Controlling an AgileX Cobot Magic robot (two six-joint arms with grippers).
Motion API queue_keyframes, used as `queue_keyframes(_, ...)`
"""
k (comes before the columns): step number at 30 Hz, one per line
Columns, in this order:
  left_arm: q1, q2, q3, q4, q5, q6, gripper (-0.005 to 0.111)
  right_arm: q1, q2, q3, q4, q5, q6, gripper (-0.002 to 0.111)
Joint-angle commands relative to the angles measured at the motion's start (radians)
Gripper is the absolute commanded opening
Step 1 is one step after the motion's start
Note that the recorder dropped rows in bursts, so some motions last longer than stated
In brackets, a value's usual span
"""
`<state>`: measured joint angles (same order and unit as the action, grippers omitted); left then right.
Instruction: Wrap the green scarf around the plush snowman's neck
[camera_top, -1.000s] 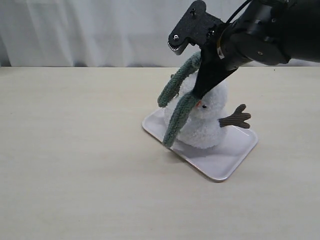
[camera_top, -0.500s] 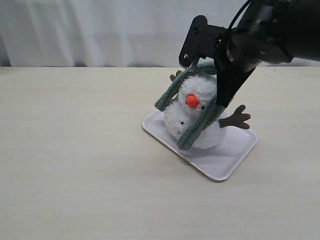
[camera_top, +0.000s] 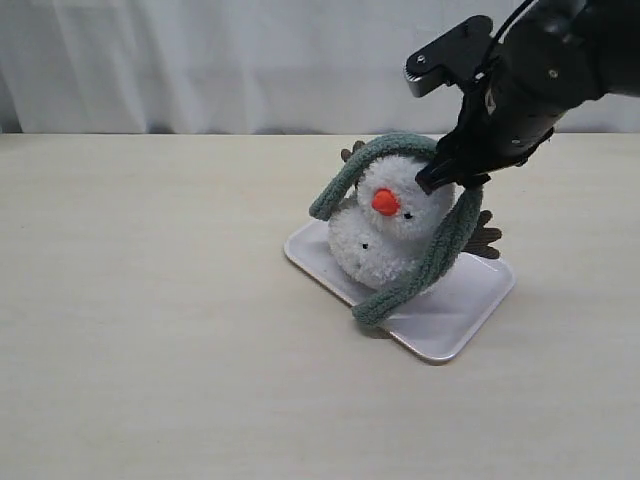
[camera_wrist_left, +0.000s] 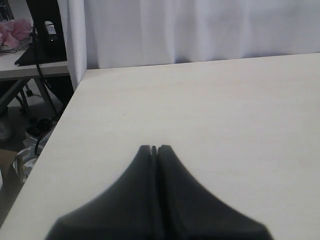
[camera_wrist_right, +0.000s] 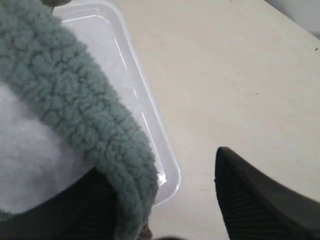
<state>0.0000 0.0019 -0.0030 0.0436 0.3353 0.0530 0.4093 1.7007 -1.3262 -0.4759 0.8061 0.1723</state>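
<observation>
The plush snowman (camera_top: 390, 225) leans on a white tray (camera_top: 450, 320), with its orange nose (camera_top: 385, 202) facing the camera. The green scarf (camera_top: 435, 250) arches over the top of its head, not in the neck crease. One end hangs at the left (camera_top: 325, 205); the longer end drops past the right side to the tray. My right gripper (camera_top: 428, 125) is open beside the head, and its lower finger (camera_top: 440, 175) touches the scarf. In the right wrist view the scarf (camera_wrist_right: 85, 110) lies against one finger of the right gripper (camera_wrist_right: 170, 175), with the other finger (camera_wrist_right: 250, 200) far apart. My left gripper (camera_wrist_left: 154, 148) is shut on nothing.
Brown twig arms stick out at the right (camera_top: 487, 235) and behind the head (camera_top: 350, 152). The tray edge (camera_wrist_right: 165, 150) runs under my right gripper. A white curtain (camera_top: 200, 60) backs the pale table. The left gripper is near the table's left edge (camera_wrist_left: 60, 130).
My right gripper swung right across the snowman's head. The scarf's long end went from the face to the right side, and the nose and face now show.
</observation>
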Motion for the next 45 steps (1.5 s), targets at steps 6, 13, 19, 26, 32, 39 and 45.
queue_keyframes(6,-0.001,-0.002,0.003,-0.002,-0.01,-0.002,0.0,-0.047,-0.003,-0.024,0.184,-0.165,-0.049,0.053)
queue_keyframes(13,-0.001,-0.002,0.003,-0.002,-0.01,-0.002,0.0,-0.047,-0.003,-0.024,0.244,-0.243,-0.046,0.053)
queue_keyframes(19,-0.001,-0.002,0.003,-0.002,-0.01,-0.002,0.0,-0.047,-0.003,-0.024,0.208,-0.114,-0.06,0.053)
queue_keyframes(26,-0.001,-0.002,0.003,-0.002,-0.01,-0.002,0.0,-0.047,-0.003,-0.024,0.232,-0.082,-0.084,0.053)
queue_keyframes(32,-0.001,-0.002,0.003,-0.002,-0.012,-0.002,0.0,-0.045,-0.003,-0.035,0.305,-0.079,-0.135,0.053)
queue_keyframes(39,-0.001,-0.002,0.003,-0.002,-0.012,-0.002,0.0,-0.045,-0.036,-0.058,0.312,-0.061,-0.135,0.053)
queue_keyframes(45,-0.001,-0.002,0.003,-0.002,-0.012,-0.002,0.0,-0.045,-0.107,-0.058,0.331,-0.038,-0.135,0.053)
